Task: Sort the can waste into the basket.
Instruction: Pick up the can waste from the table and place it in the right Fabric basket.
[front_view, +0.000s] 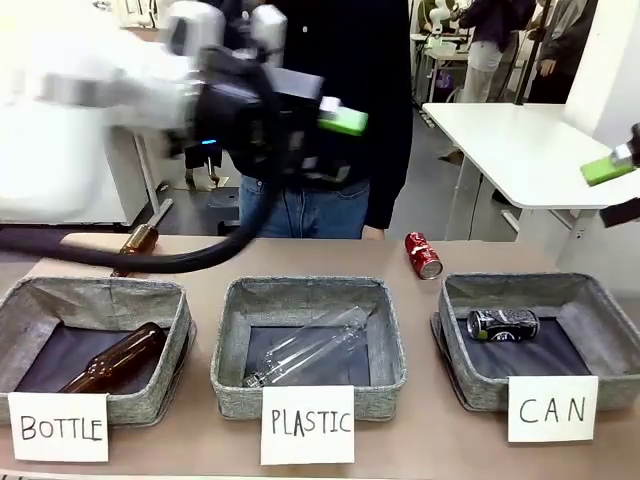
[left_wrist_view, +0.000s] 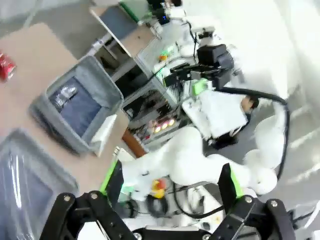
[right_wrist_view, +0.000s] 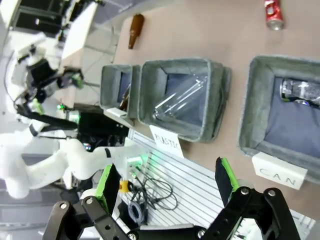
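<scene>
The red can (front_view: 423, 254) lies on its side on the table behind the grey basket signed "CAN" (front_view: 520, 287). The black-and-grey can (front_view: 502, 324) lies inside that basket. My left gripper (front_view: 340, 122) is blurred, high above the table's left-middle; in the left wrist view it (left_wrist_view: 170, 185) stands open and empty, with the CAN basket (left_wrist_view: 107, 90) and red can (left_wrist_view: 5, 65) far below. My right gripper (front_view: 615, 190) hangs at the far right edge, above the basket. It (right_wrist_view: 166, 182) is open and empty, with the red can (right_wrist_view: 272, 12) and black-and-grey can (right_wrist_view: 300, 91) in its wrist view.
A "PLASTIC" basket (front_view: 310, 290) in the middle holds a clear bottle (front_view: 310, 350). A "BOTTLE" basket (front_view: 100, 292) at left holds a brown bottle (front_view: 110, 360). Another brown bottle (front_view: 138, 240) lies on the table behind it. A person (front_view: 330, 60) stands at the far side.
</scene>
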